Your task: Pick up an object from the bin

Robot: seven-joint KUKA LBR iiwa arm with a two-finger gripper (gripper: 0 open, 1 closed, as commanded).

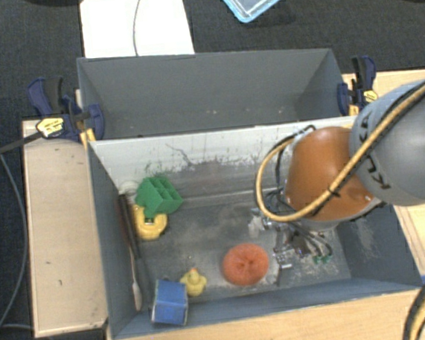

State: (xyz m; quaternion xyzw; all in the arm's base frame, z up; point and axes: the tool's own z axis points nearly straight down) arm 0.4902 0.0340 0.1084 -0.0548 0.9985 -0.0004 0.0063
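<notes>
In the bin's front-right part, low near the floor: pincer (284, 256), just beside a round orange-red ball (245, 264), on its right. Touching or barely apart, can't tell. Can't tell either how far open, or whether clamped on anything; mostly hidden under the orange wrist cover (323, 173) and cables. Nothing seen gripped.

Progress, as a judgement: early to mid. Approach prob. done, w/ arm down inside the bin (212, 91). Grasp not confirmed. Lift not begun, going by the ball resting on the bin floor. Left to do: close on an obj., raise it clear of the walls.

Elsewhere, none touching the pincer:
- small yellow duck-like toy (195, 281), near the ball on its left
- blue cube (170, 302) in the front-left corner, just beside the duck
- green blocky piece (157, 195) at back left, w/ a yellow ring-ish thing (151, 226) against its front
- long thin stick (130, 248) along the left wall

In the way: little. Close to the front wall, so tight room on that side. Round shape, so likely to roll if nudged sideways, and then prob. into the duck.
</notes>
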